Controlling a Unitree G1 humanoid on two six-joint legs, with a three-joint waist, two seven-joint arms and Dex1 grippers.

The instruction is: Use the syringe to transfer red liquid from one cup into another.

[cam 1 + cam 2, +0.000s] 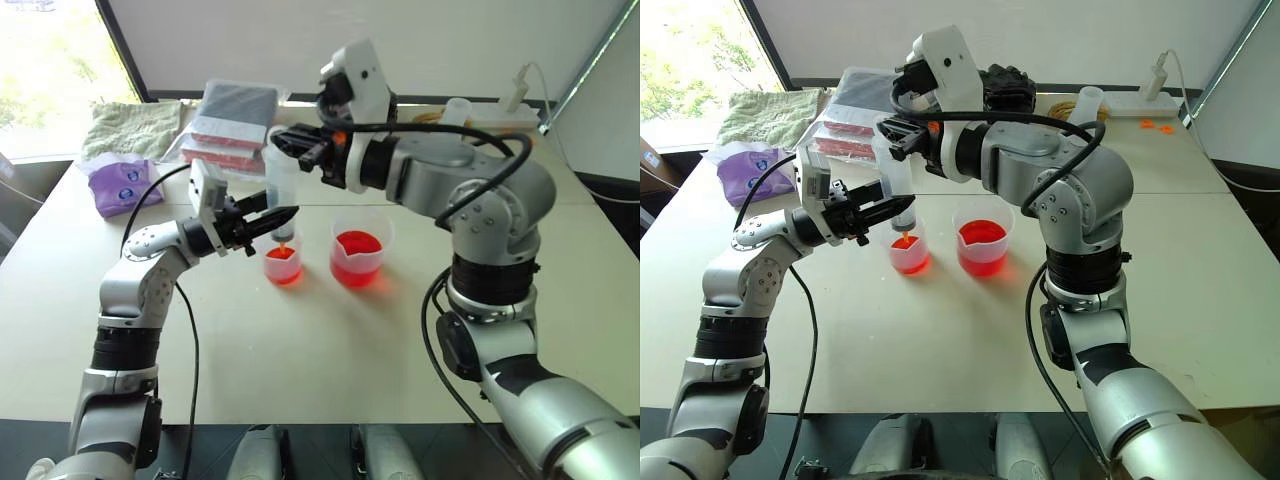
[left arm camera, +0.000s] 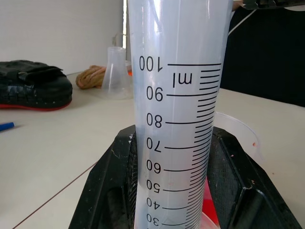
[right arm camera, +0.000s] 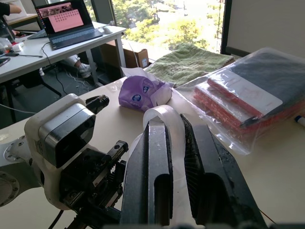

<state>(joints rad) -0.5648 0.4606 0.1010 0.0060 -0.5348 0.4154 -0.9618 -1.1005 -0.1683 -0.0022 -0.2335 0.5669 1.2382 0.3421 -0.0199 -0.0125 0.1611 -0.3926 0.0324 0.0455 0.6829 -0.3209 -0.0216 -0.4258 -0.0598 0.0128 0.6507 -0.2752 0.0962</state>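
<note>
Syringe (image 1: 902, 195) stands upright, orange tip over the smaller cup (image 1: 909, 252): left gripper (image 1: 890, 212) jaws clamp its barrel, right gripper (image 1: 892, 138) jaws pinch the plunger, which is pushed down.

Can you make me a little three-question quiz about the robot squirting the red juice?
1. True or false: the left gripper is shut on the large clear plastic syringe with the orange tip.
2. The syringe's tip hangs over which cup? A) the smaller, narrower clear plastic cup B) the wider clear spouted beaker C) a blue mug
3. Fill in: the right gripper grips the syringe's ____ end.

Key: 1 true; 2 A; 3 top. Both cups hold red liquid, and they stand side by side on the pale table.
</note>
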